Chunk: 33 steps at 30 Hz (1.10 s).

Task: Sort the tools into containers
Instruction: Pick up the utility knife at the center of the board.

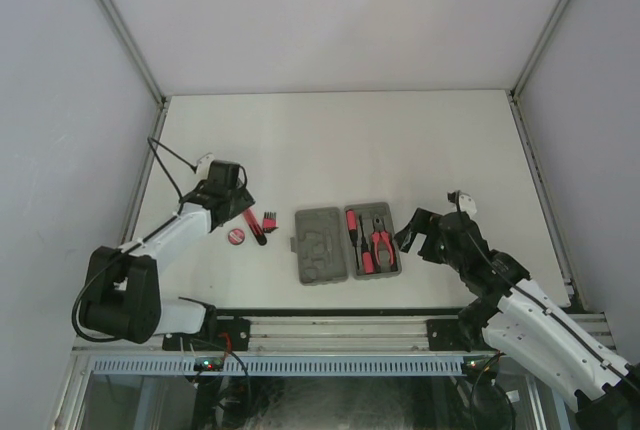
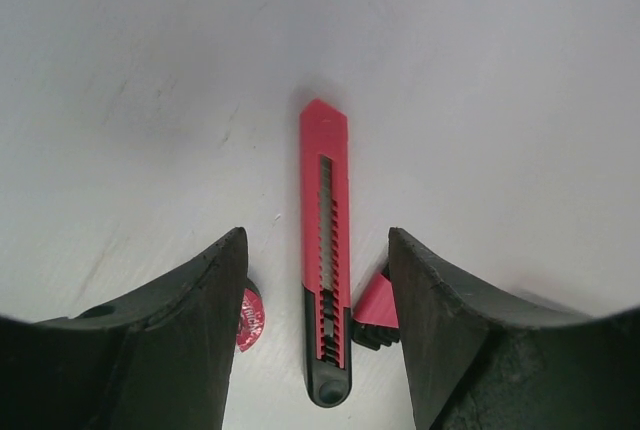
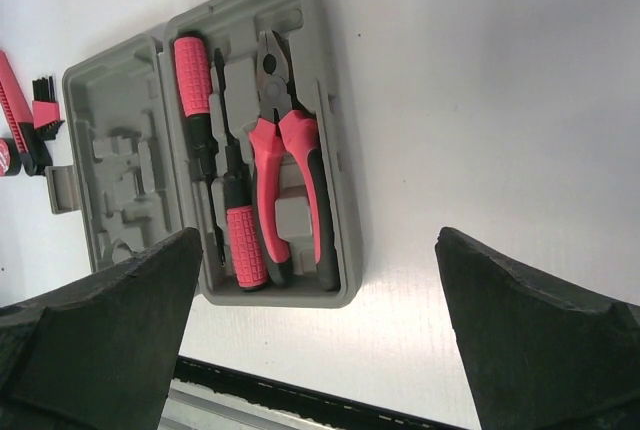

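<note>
The left end effector (image 2: 317,240) is part open, straddling the red knife (image 2: 324,200); the right end effector (image 3: 318,240) gapes wide, tool case (image 3: 115,140) ahead.

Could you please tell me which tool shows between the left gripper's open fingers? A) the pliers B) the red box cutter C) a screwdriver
B: the left wrist view shows the red box cutter lying between the fingers of the left gripper; the pliers sit in the case.
</note>
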Available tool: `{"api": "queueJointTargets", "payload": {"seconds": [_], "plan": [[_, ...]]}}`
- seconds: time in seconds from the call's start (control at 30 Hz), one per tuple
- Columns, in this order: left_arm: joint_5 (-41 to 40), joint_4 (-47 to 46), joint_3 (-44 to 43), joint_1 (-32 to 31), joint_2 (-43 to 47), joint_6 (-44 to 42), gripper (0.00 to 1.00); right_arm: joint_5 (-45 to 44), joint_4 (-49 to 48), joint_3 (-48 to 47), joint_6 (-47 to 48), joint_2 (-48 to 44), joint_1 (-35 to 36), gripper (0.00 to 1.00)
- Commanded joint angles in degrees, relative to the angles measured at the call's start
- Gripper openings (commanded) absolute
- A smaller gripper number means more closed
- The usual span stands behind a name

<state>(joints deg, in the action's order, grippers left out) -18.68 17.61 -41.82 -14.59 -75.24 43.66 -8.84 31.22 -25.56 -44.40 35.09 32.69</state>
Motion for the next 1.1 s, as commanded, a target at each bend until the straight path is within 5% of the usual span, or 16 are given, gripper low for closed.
{"api": "queueJointTargets", "payload": {"seconds": [0.0, 1.07], "plan": [[-0.9, 1.18, -2.91, 0.21, -0.66, 2.09, 0.63, -0.57, 0.21, -0.35, -0.8, -0.42, -0.32, 1.0], [-2.77, 9.71, -14.61, -1.03, -19.23, 0.13, 0.57, 1.06, -0.51, 0.51, -2.77, 1.12, -0.26, 0.99]]}}
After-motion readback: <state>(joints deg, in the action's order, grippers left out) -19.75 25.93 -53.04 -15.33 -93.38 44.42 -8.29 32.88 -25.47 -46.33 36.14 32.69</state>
